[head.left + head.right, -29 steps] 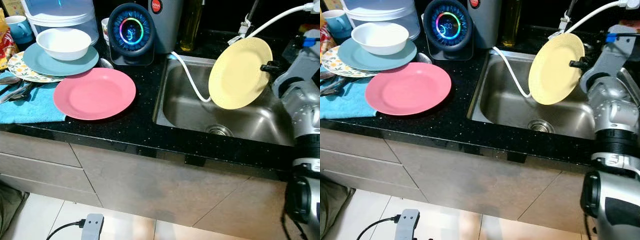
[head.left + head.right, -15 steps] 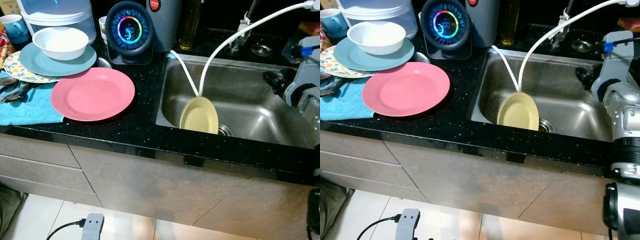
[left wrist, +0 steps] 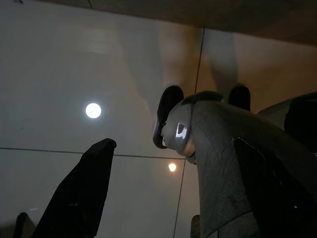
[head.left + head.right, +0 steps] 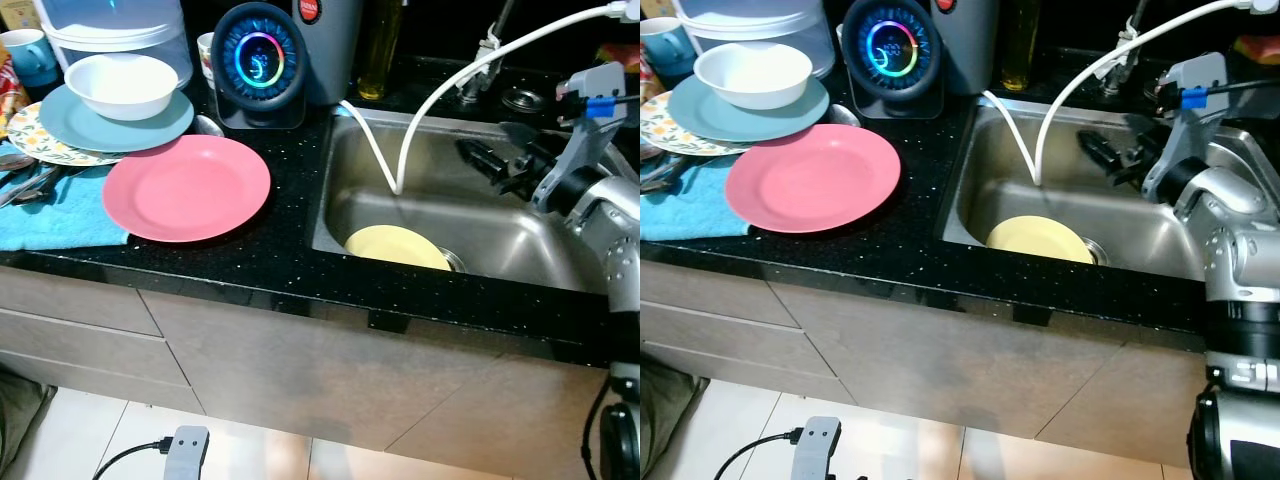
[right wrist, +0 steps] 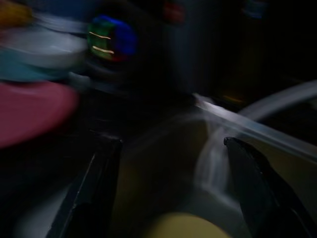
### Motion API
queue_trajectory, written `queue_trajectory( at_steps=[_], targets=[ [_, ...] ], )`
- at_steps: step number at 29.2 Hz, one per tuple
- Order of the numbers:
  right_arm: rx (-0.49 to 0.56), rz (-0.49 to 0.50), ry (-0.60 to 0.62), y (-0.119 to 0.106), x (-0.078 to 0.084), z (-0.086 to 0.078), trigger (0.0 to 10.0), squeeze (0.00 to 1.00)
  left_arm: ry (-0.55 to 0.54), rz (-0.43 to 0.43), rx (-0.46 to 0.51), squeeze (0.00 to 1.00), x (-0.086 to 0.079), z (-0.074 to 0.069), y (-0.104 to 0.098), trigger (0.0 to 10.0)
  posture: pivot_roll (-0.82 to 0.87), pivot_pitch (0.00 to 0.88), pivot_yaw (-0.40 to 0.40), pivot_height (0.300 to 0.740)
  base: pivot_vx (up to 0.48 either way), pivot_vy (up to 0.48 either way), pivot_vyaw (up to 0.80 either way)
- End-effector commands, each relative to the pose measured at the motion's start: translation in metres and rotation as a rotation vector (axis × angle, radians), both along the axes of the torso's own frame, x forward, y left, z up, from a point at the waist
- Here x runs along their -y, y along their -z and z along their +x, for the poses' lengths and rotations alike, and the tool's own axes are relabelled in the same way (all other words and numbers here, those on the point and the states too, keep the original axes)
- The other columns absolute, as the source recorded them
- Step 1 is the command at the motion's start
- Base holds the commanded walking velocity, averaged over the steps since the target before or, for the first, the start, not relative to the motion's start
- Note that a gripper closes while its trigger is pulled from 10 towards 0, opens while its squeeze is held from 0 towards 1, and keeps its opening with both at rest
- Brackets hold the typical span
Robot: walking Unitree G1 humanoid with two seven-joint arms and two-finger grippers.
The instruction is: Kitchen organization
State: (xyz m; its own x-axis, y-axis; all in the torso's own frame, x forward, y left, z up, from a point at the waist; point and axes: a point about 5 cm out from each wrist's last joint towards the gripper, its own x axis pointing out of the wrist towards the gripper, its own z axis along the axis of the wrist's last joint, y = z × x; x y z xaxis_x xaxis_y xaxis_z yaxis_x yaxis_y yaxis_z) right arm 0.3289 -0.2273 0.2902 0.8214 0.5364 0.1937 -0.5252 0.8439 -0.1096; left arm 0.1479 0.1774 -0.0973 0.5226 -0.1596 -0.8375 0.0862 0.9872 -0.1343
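The yellow plate (image 4: 396,246) lies flat on the bottom of the steel sink (image 4: 520,235), close to the sink's front wall and just beside the drain, its near edge hidden by the black bench (image 4: 250,262) lip. The right pincer (image 4: 1110,158) hovers above the sink's middle, well apart from the plate, with its two black fingers spread and nothing between them; in the right wrist view the plate (image 5: 185,229) appears low between the parted fingers (image 5: 94,193), though the view is dark and blurred. A white hose (image 4: 440,85) curves down from the tap area into the basin, bending there and running back up over the sink's back left rim. On the bench to the left of the sink sits a pink plate (image 4: 187,186) near the front edge, partly over a blue cloth (image 4: 55,215). Behind it a white bowl (image 4: 122,84) rests on a grey-blue plate (image 4: 115,122), which lies on a patterned plate (image 4: 35,140). A round speaker with a coloured ring (image 4: 260,62) stands toward the back edge. The left pincer (image 3: 148,188) hangs idle over pale floor tiles, fingers apart.
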Motion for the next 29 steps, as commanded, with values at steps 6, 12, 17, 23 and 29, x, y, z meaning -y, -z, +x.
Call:
queue_trajectory(
  at_steps=[6,12,17,23,29],
  targets=[
    [0.061,0.183,-0.342,-0.001,-0.036,-0.029,10.0,0.0,0.007,-0.008,-0.051,0.0,0.002,-0.012,0.005,10.0,0.02,0.11,-0.034,0.74,0.0,0.0,0.0],
    [0.082,0.445,-0.558,0.008,-0.075,-0.047,10.0,0.0,0.007,-0.006,-0.041,0.0,0.001,-0.009,0.004,10.0,0.02,0.108,-0.028,0.74,0.0,0.0,0.0],
    [0.087,0.537,-0.752,0.015,-0.096,-0.069,10.0,0.0,0.011,-0.005,-0.033,0.0,0.001,-0.006,0.003,10.0,0.02,0.107,-0.022,0.74,0.0,0.0,0.0],
    [0.008,0.475,-1.027,0.04,-0.108,-0.108,10.0,0.0,0.019,-0.006,-0.023,0.0,0.002,-0.002,0.001,10.0,0.01,0.11,-0.016,0.74,0.0,0.0,0.0],
    [-0.179,0.291,-1.089,0.077,-0.108,-0.122,10.0,0.0,0.017,-0.005,-0.018,0.0,0.001,0.0,0.001,10.0,0.01,0.107,-0.02,0.74,0.0,0.0,0.0]
  ],
)
